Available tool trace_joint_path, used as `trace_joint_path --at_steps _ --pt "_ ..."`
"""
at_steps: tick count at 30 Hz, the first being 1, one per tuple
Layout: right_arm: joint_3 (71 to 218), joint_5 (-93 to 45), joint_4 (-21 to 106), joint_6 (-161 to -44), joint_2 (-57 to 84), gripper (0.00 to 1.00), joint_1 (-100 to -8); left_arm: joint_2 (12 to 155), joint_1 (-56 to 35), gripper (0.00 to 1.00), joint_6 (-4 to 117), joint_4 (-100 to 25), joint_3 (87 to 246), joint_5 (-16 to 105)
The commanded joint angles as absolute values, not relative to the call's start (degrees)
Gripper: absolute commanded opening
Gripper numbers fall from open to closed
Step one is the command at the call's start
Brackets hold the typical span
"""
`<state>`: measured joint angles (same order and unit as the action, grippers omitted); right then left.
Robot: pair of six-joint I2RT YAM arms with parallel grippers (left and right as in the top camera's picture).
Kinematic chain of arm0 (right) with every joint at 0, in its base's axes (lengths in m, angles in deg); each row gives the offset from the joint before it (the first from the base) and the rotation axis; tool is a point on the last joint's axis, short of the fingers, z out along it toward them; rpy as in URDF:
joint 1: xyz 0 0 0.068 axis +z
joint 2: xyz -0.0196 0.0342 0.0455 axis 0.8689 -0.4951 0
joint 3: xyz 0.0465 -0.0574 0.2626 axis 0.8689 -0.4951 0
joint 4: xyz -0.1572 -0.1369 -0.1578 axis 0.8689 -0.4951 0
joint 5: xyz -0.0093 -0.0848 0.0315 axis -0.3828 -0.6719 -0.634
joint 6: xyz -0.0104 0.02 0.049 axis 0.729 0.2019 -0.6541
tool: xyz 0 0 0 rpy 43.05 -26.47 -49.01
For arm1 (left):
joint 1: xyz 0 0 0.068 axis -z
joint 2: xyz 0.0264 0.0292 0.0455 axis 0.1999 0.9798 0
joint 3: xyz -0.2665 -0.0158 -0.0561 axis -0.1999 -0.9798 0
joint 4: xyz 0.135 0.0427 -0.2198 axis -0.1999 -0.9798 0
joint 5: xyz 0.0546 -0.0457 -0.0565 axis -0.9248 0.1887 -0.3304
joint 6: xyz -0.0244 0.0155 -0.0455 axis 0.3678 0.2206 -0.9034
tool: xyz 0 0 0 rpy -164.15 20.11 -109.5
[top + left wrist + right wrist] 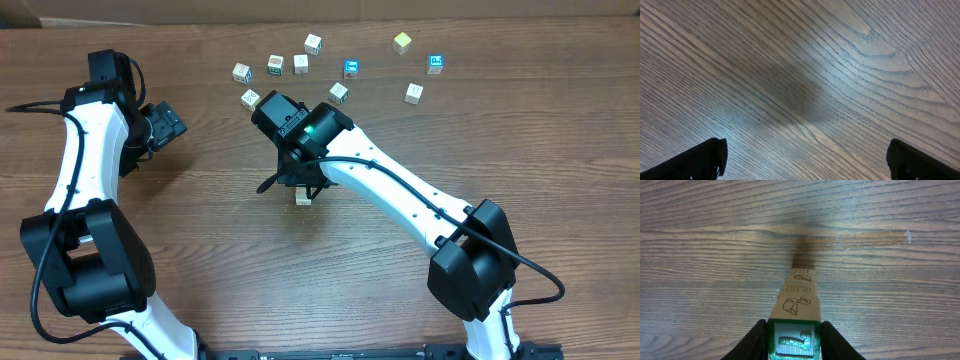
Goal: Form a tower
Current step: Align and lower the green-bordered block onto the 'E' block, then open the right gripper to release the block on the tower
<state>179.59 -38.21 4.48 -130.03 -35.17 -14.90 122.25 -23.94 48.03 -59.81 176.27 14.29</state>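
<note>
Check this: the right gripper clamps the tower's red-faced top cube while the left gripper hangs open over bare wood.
Wrong colour: the top cube is green-faced, not red, as the right wrist view shows. The right gripper does clamp it on the tower, and the left gripper hangs open over bare wood.

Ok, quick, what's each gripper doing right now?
Left gripper: open, holding nothing.
Right gripper: closed on the green-faced top cube of the tower.
</note>
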Motion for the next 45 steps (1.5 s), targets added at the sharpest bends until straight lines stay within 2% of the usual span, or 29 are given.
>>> trace_joint_path --at_steps 1,11,14,22,24,26,36,41,45 --pt "181.5 -38.6 4.6 -130.0 -35.4 0.31 -14.6 122.5 -23.8 1.0 48.7 -59.8 176.8 14.3" --pt "181.5 -37.3 4.6 -130.0 -35.4 0.31 -14.6 122.5 -23.8 1.0 48.7 -59.8 176.8 14.3" --pt "181.5 -37.3 4.6 -130.0 -35.4 0.37 -14.6 122.5 -23.8 0.99 48.7 -59.8 176.8 14.3" --pt "181.5 -37.4 5.2 -130.0 -35.4 0.65 -14.6 122.5 -23.8 0.99 48.7 -59.8 176.8 14.3" --pt "181.5 -37.4 5.4 -130.0 -35.4 0.79 -14.7 122.5 -23.8 1.0 48.7 -59.8 176.8 14.3" --pt "181.5 -38.0 5.5 -130.0 -35.4 1.0 -14.7 122.5 -23.8 1.0 48.7 -59.8 176.8 14.3" --pt "181.5 -40.6 10.0 -126.4 -35.4 1.0 -16.6 122.5 -23.8 1.0 48.7 -59.8 176.8 14.3" --pt "181.5 -41.9 12.1 -125.6 -35.4 1.0 -21.6 122.5 -23.8 1.0 48.7 -59.8 176.8 14.3" --pt "181.5 -48.2 12.1 -125.6 -35.4 1.0 -26.7 122.5 -23.8 0.99 48.7 -59.8 176.8 14.3"
